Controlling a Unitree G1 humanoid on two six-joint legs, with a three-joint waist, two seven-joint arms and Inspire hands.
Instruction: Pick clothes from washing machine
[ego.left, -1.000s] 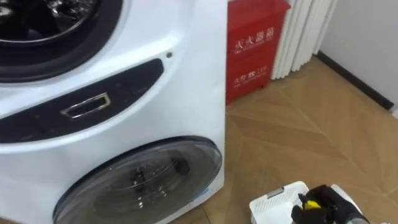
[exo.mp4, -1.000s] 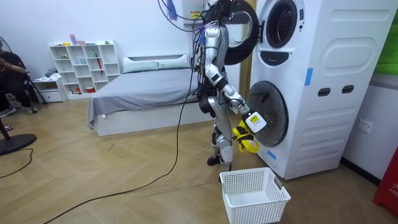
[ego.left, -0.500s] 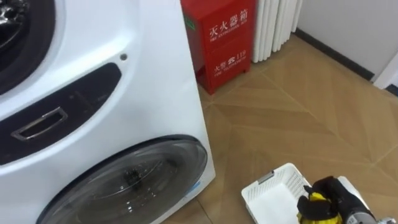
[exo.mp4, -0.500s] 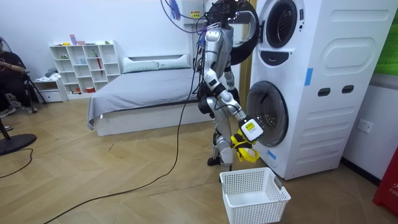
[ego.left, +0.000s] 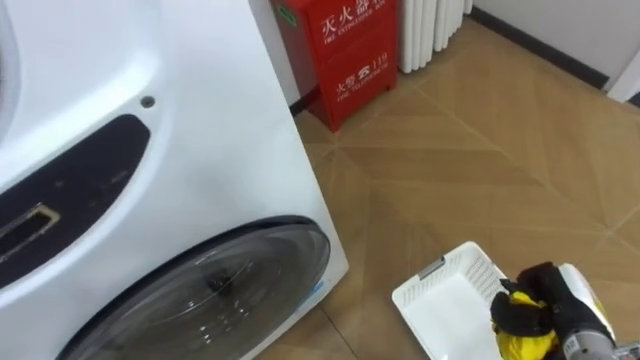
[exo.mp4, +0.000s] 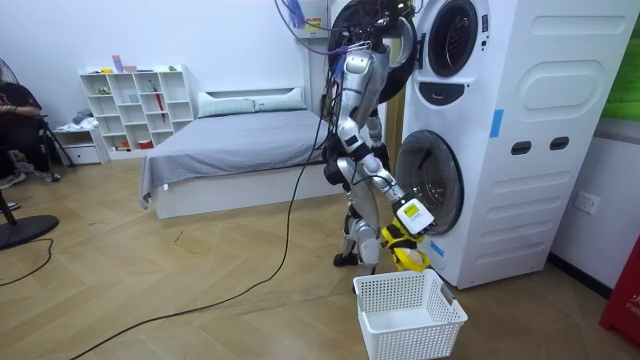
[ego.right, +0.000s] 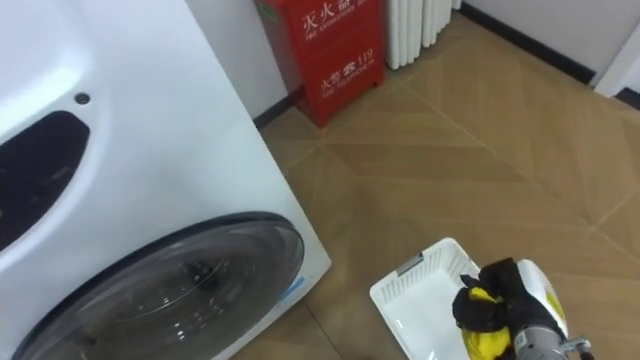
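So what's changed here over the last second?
The right hand, shut on the yellow cloth, has come down toward the white basket and now hangs over it. The basket and washing machine stayed put; the eye view's shift is the camera's own.

Downward stereo, far room view; shared washer (ego.left: 200, 180)

Washing machine (ego.left: 200, 150) white, with a black panel strip and a dark-rimmed, smoky glass door (ego.left: 210, 300); far right of it a red cabinet (ego.left: 345, 50) with white lettering. Floor (ego.left: 480, 160) tan wood laid in angled parquet; near right, a white basket (ego.left: 445, 305) with lattice-pattern walls. Right hand (ego.left: 530, 305) black with a white cuff, closed round a bright yellow cloth (ego.left: 517, 346); in the room view, grey bed (exo.mp4: 240, 140), white shelf (exo.mp4: 135, 105).
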